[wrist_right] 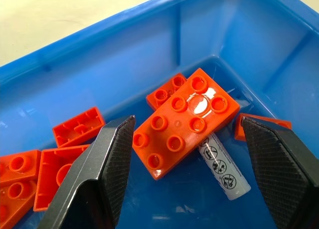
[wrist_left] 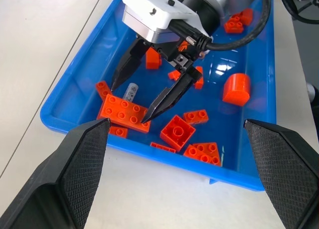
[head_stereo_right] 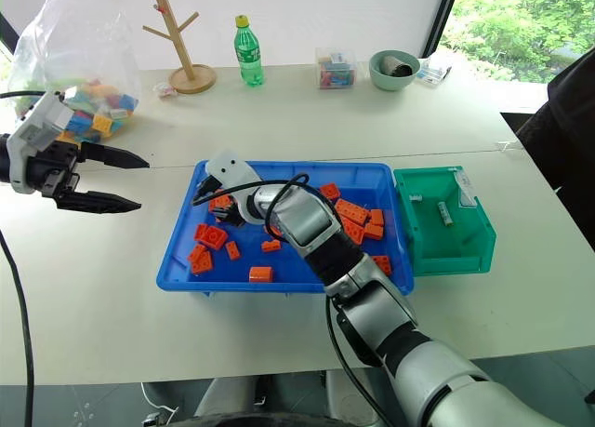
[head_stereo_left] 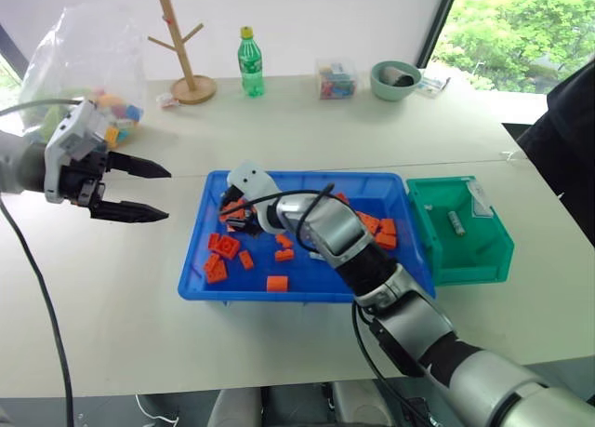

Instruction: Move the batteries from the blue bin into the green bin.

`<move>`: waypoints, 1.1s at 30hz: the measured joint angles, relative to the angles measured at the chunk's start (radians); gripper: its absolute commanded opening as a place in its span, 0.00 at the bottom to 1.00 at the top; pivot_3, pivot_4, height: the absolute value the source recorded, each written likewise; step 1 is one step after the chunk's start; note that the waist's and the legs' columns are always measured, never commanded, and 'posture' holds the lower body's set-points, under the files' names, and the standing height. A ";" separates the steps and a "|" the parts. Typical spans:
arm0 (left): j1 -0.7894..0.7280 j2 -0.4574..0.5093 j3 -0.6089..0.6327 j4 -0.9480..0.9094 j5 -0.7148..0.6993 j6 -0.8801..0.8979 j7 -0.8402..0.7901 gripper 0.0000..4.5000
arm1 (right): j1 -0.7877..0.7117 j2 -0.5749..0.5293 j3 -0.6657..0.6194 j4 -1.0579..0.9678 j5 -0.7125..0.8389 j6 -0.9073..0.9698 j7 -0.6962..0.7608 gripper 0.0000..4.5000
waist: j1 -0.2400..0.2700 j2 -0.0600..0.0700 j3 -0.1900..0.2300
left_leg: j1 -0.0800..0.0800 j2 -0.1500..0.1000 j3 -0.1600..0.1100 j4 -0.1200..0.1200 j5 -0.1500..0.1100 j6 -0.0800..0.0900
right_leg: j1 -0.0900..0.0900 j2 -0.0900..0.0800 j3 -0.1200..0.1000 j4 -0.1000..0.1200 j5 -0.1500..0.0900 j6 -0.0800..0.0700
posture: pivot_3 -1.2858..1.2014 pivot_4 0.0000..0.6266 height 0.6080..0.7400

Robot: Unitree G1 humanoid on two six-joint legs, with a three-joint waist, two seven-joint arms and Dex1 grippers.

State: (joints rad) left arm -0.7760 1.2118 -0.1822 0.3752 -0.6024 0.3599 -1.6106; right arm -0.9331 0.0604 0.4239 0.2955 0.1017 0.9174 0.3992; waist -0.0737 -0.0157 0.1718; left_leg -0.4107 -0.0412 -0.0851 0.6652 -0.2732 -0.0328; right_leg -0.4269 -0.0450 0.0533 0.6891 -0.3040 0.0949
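Right gripper [wrist_left: 144,97] is low inside the blue bin [head_stereo_left: 200,283], at the bin's left end in the left eye view, and its two black fingers stand apart with nothing between them. In the left wrist view, one fingertip is just beside a battery [wrist_left: 130,93] and the other is over a big orange brick [wrist_left: 124,111]. The right wrist view shows this battery [wrist_right: 223,172] on the bin floor, partly under the brick [wrist_right: 183,120], with one end sticking out. More orange bricks [head_stereo_left: 277,283] lie over the bin floor, most of them left of centre and some at the right end. Left gripper [head_stereo_left: 153,193] hangs over the table [head_stereo_left: 112,297] at the left of the frame, well apart from the blue bin, fingers open and empty. The green bin [head_stereo_left: 483,260] stands touching the right end of the blue bin, and one battery [head_stereo_left: 456,223] lies in it already. At the upper edge of the table are a green bottle [head_stereo_left: 249,62] and a bowl [head_stereo_left: 394,81].
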 measured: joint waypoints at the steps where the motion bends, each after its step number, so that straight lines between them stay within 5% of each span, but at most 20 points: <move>1: 0.000 0.000 0.000 0.000 0.000 0.000 0.000 1.00 | 0.000 0.001 -0.001 0.008 -0.001 -0.005 0.001 0.77 | 0.000 0.000 0.000 | 0.000 0.000 0.000 0.000 0.000 0.000 | 0.000 0.000 0.000 0.000 0.000 0.000 | 0.52 0.24 0.97; 9: -0.001 -0.001 0.000 0.000 0.001 0.000 0.000 1.00 | 0.000 0.002 -0.049 0.066 -0.001 -0.014 0.002 0.77 | 0.000 0.000 0.000 | 0.000 0.000 0.000 0.000 0.000 0.000 | 0.000 0.000 0.000 0.000 0.000 0.000 | 0.52 0.24 0.97; 12: -0.003 -0.003 0.000 0.000 0.001 0.000 0.000 1.00 | 0.000 0.024 -0.076 0.092 0.002 -0.018 0.002 0.59 | -0.002 0.000 0.000 | 0.000 0.000 0.000 0.000 0.000 0.000 | 0.000 0.000 0.000 0.000 0.000 0.000 | 0.52 0.24 0.97; 17: -0.003 -0.007 0.000 0.000 0.003 0.000 0.000 1.00 | 0.000 0.067 -0.109 0.103 0.013 -0.030 0.004 0.06 | -0.002 0.000 0.000 | 0.000 0.000 0.000 0.000 0.000 0.000 | 0.000 0.000 0.000 0.001 0.000 0.000 | 0.52 0.24 0.97; 18: -0.004 -0.007 0.000 0.001 0.003 0.000 0.000 1.00 | 0.000 0.072 -0.116 0.103 0.016 -0.030 0.005 0.01 | -0.001 0.000 0.000 | 0.000 0.000 0.000 0.000 0.000 0.000 | 0.000 0.000 0.000 0.001 0.000 0.000 | 0.52 0.24 0.97; 33: -0.012 -0.037 0.002 0.024 0.025 -0.006 0.000 1.00 | 0.000 0.053 -0.134 0.093 0.019 -0.030 0.021 0.01 | -0.001 0.000 0.000 | 0.000 0.000 0.000 0.000 0.000 0.000 | 0.000 0.000 0.000 0.001 0.000 0.000 | 0.52 0.24 0.97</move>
State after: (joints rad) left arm -0.7884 1.1753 -0.1804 0.3991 -0.5771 0.3541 -1.6106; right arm -0.9330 0.1134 0.2903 0.3887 0.1205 0.8878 0.4204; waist -0.0744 -0.0157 0.1718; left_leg -0.4106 -0.0412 -0.0850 0.6653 -0.2730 -0.0331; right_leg -0.4271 -0.0450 0.0533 0.6900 -0.3040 0.0949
